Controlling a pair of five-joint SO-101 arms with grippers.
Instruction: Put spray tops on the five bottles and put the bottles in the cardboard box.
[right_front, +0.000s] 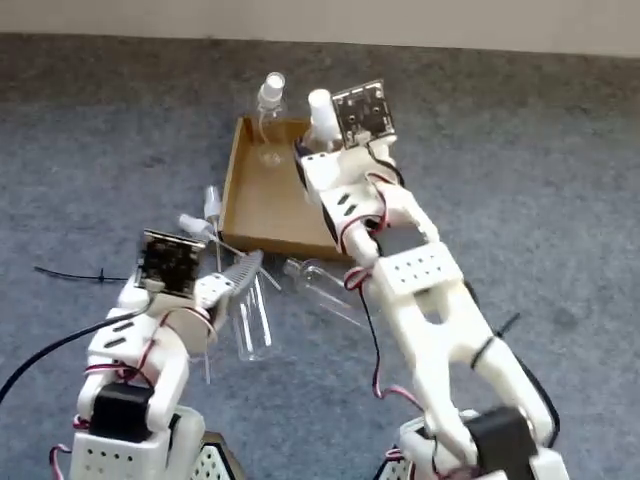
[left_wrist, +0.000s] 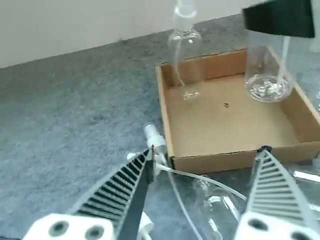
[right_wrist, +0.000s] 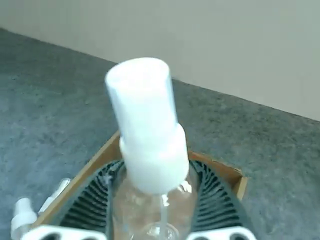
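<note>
Seen from above, a shallow cardboard box (right_front: 262, 205) lies at upper centre on the grey carpeted table (right_front: 520, 160). A capped bottle (right_front: 270, 110) stands upright in the box's upper left corner. The right tool (right_wrist: 152, 200) is clamped on a second bottle (right_wrist: 150, 215), which wears a white spray top (right_wrist: 147, 125) and is upright at the upper right corner. At lower left, the left tool (left_wrist: 205, 152) is spread apart near an uncapped bottle (right_front: 252, 320) lying flat. Another lying bottle (right_front: 315, 278) and loose spray tops (right_front: 205, 225) are just below the box.

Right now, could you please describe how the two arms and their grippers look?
Both arms are white moulded segments with black motors and looping red and black cables. Each wrist carries a square circuit board. The left gripper and right gripper have black, ribbed, tapering fingers.
</note>
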